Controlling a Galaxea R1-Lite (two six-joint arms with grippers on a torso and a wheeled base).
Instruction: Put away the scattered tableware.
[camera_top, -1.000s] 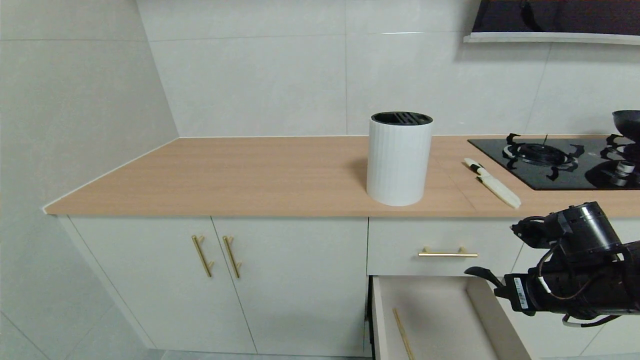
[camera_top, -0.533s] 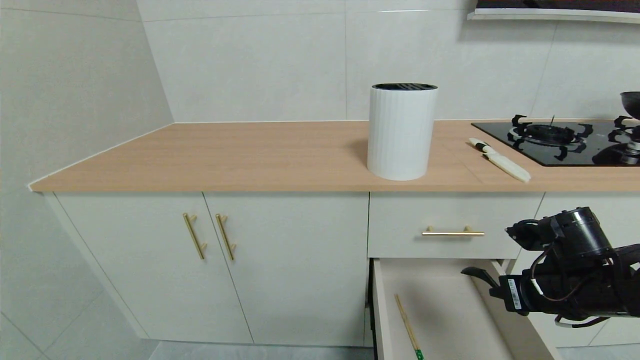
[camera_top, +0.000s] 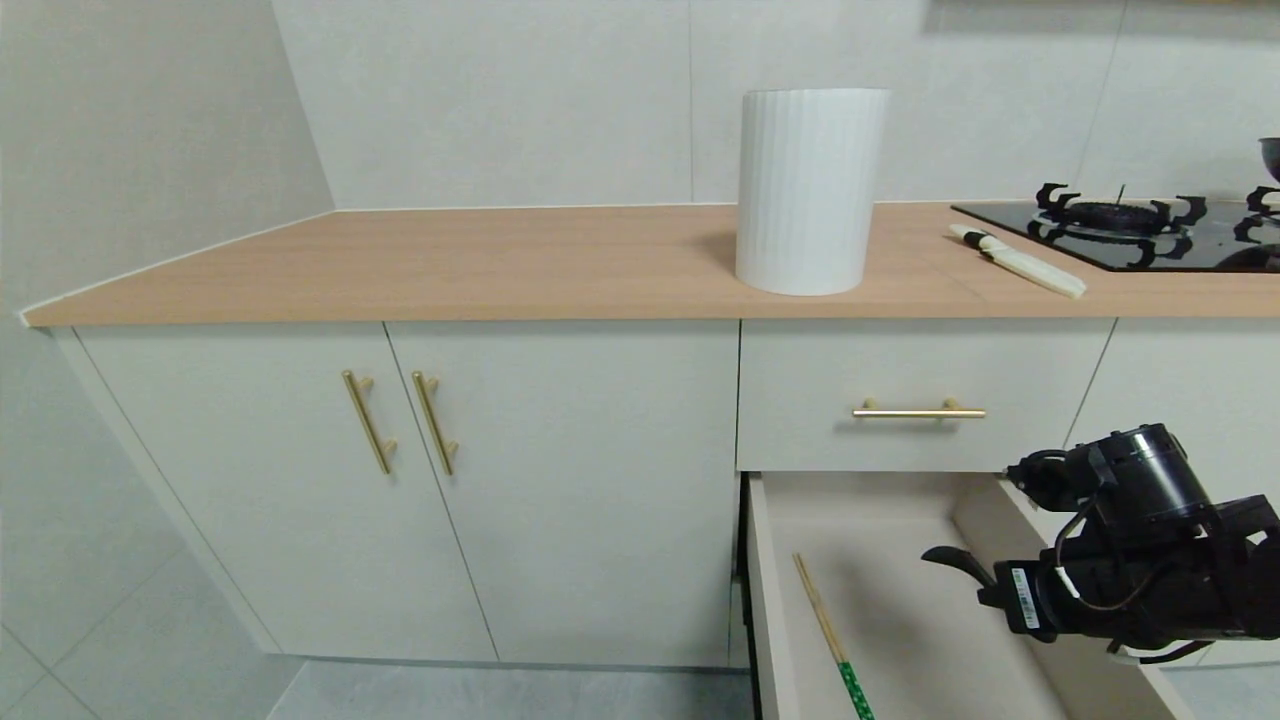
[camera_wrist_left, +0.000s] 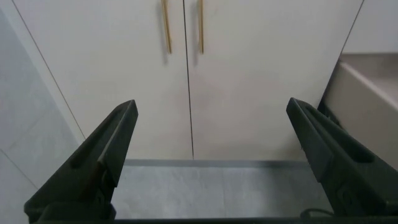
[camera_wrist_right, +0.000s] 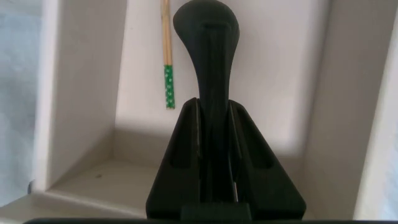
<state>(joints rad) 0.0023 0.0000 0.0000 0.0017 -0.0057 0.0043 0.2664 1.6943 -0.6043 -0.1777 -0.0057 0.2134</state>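
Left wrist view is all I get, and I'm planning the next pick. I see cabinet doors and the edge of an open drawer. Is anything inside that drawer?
Observer: Yes. A wooden chopstick with a green dotted end lies on the floor of the open white drawer.
Operator: Where is the right gripper?
Observer: The right gripper hangs over that drawer, shut on a black spoon.
Operator: What tableware lies on the counter?
Observer: A cream-coloured knife lies on the wooden countertop, between the white ribbed cylindrical holder and the black gas hob.
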